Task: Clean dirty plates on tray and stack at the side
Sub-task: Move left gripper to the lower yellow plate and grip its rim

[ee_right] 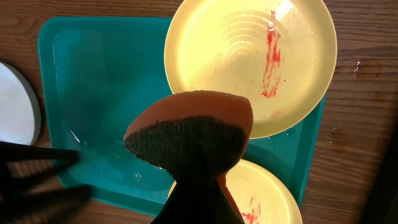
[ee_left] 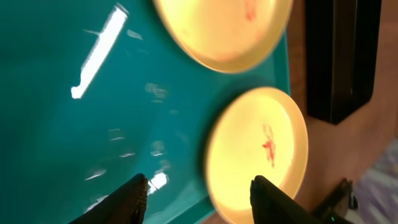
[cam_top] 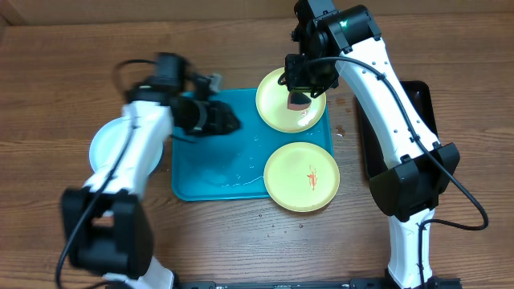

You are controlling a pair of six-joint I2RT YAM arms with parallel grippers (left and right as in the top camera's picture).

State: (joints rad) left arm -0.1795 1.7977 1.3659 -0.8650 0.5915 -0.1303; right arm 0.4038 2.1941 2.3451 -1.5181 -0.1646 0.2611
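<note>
The turquoise tray [cam_top: 210, 172] lies mid-table. Two pale yellow plates with red smears rest on its right side, one at the far corner [cam_top: 277, 108] and one at the near corner [cam_top: 301, 178]. The pale blue-white plate [cam_top: 103, 144] lies on the table left of the tray, partly under my left arm. My right gripper [cam_top: 299, 90] is shut on an orange sponge with a dark scouring face [ee_right: 193, 134], held above the far plate [ee_right: 249, 62]. The near plate [ee_right: 273, 196] shows below it. My left gripper [ee_left: 199, 199] is open and empty over the tray [ee_left: 74, 137], next to the near plate [ee_left: 261, 149].
A smaller black tray [cam_top: 422, 100] lies right of the turquoise tray, partly under my right arm; it also shows in the left wrist view [ee_left: 339, 56]. Wet patches glisten on the tray floor. Bare wooden table surrounds everything.
</note>
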